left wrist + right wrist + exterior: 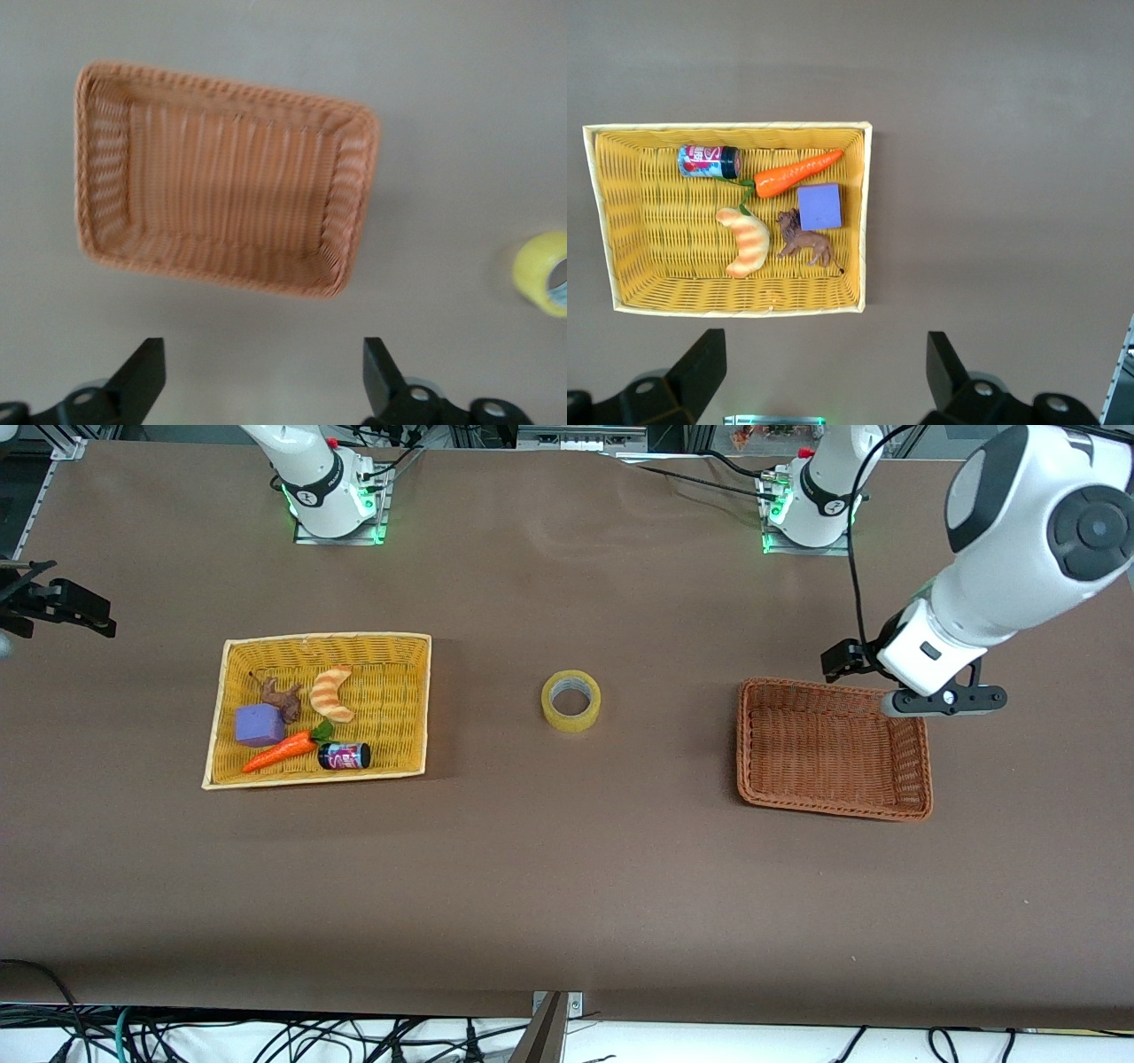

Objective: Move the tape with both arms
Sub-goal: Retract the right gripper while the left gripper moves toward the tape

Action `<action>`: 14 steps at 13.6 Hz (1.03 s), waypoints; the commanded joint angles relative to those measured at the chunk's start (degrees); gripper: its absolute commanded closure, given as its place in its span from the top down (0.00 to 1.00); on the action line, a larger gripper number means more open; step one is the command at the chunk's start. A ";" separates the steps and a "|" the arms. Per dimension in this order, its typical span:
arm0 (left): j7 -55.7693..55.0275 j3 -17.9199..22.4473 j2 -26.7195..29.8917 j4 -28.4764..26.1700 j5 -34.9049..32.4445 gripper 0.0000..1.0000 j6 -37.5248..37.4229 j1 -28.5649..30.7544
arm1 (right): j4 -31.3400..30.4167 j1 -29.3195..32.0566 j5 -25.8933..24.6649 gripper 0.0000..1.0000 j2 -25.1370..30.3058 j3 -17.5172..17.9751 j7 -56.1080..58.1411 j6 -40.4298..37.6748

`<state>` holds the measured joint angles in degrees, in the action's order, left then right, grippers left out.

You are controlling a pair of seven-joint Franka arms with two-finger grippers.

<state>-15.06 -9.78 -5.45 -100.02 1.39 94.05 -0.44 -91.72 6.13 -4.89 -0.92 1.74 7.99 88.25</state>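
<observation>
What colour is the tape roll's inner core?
Grey-white, inside the yellowish tape; clearest in the front view.

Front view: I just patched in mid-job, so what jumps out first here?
The tape lies flat on the bare table, midway between two baskets. The yellow basket toward the right arm's end holds toys; the brown basket toward the left arm's end is empty. The left gripper hangs open above the brown basket's edge.

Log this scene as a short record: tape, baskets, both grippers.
tape: flat on the table, between the two baskets, untouched
yellow basket: holds croissant, carrot, purple block, can, animal figure
brown basket: nothing inside
left gripper: open, above the brown basket's edge
right gripper: open, waiting, empty
</observation>
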 commanded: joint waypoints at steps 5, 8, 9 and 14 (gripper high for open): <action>1.52 -1.56 -4.20 8.86 -7.80 1.00 -2.12 0.53 | -1.00 0.20 1.55 1.00 0.57 0.11 1.23 2.46; 2.58 -1.64 -3.86 9.05 -8.06 1.00 -1.59 0.79 | -0.74 0.20 1.64 1.00 0.48 0.19 1.15 2.54; 2.93 -2.34 -4.04 8.88 -7.37 1.00 -2.37 0.10 | -0.74 0.11 1.64 1.00 0.39 0.28 1.23 2.54; 2.76 -9.71 -3.86 9.93 -5.10 1.00 -7.48 -0.52 | -0.65 0.38 1.46 1.00 -0.14 -0.60 1.23 3.16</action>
<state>-12.90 -16.17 -8.63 -92.21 -4.75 88.43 -0.49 -91.86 6.06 -4.30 -1.32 1.58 8.02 90.37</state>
